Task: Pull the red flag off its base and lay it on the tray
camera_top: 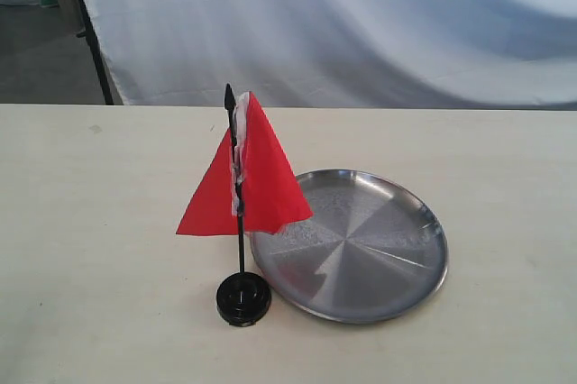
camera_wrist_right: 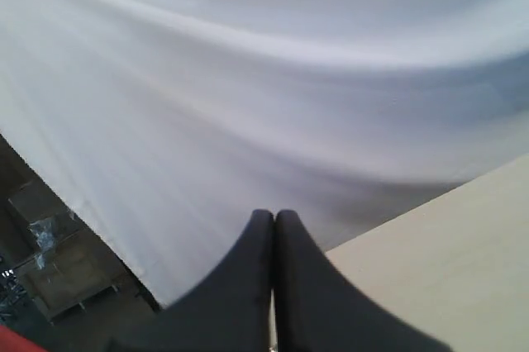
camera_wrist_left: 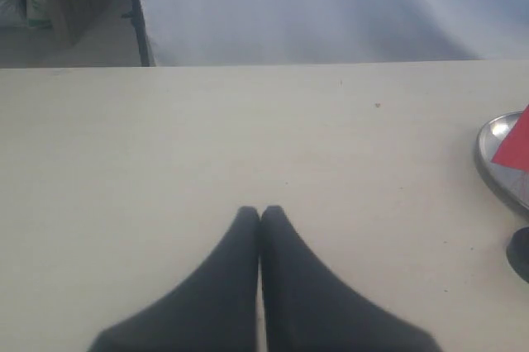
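The red flag [camera_top: 257,177] stands upright on its thin black pole, planted in the small black base [camera_top: 242,297] near the table's front. Right beside it lies the round silver tray [camera_top: 397,249], with the flag's cloth hanging over its left rim. Neither gripper shows in the exterior view. In the left wrist view my left gripper [camera_wrist_left: 260,211] is shut and holds nothing, above bare table; the tray's rim [camera_wrist_left: 488,162], a corner of the flag [camera_wrist_left: 517,147] and the base's edge [camera_wrist_left: 521,253] show at the side. My right gripper [camera_wrist_right: 274,216] is shut and holds nothing, facing the white curtain.
A white curtain [camera_top: 361,23] hangs behind the table's far edge. A black frame leg [camera_top: 95,50] stands at the back left. The cream table [camera_top: 90,222] stretches wide on both sides of the flag and tray.
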`<state>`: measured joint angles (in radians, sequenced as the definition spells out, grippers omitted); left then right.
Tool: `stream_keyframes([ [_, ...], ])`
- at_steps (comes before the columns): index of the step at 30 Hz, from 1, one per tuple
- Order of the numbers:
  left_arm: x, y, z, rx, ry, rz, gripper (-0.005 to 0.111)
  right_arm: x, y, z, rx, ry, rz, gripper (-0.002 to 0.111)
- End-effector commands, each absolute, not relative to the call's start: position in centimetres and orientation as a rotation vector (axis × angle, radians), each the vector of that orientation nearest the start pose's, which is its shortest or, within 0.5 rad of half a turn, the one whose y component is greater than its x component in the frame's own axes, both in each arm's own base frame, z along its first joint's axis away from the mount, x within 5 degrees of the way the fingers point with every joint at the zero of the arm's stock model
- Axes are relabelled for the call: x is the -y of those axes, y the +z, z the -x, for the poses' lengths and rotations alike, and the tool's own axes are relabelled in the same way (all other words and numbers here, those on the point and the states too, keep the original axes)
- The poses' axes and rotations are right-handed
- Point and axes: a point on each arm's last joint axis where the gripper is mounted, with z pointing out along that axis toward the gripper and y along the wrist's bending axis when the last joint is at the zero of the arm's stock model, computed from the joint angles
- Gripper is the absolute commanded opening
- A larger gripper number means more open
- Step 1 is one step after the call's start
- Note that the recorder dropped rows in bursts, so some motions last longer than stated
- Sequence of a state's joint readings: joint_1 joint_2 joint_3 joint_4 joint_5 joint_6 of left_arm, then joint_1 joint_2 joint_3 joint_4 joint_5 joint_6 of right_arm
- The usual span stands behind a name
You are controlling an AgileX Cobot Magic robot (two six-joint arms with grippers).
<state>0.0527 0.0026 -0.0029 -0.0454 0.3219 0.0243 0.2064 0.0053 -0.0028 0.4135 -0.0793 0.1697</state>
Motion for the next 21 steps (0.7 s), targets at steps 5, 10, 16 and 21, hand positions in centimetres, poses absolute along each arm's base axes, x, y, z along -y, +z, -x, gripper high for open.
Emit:
stream_keyframes([
  [5,-0.1,18.4,-5.4,-1.803,0.005,0.06,0.0,-1.0,24.6,-4.9,-1.396,0.601,-0.223,0.0],
  [10,-0.1,18.4,-5.4,-1.803,0.005,0.06,0.0,-1.1,28.4,-3.4,-1.378,0.544,-0.102,0.0],
  [16,-0.1,18.4,-5.4,-1.803,0.005,0.06,0.0,-1.6,29.4,-3.8,-1.477,0.517,-0.043,0.0],
  [21,-0.1,18.4,-5.4,-1.803,0.005,0.06,0.0,-3.2,28.9,-6.0,-1.677,0.557,0.095,0.0],
])
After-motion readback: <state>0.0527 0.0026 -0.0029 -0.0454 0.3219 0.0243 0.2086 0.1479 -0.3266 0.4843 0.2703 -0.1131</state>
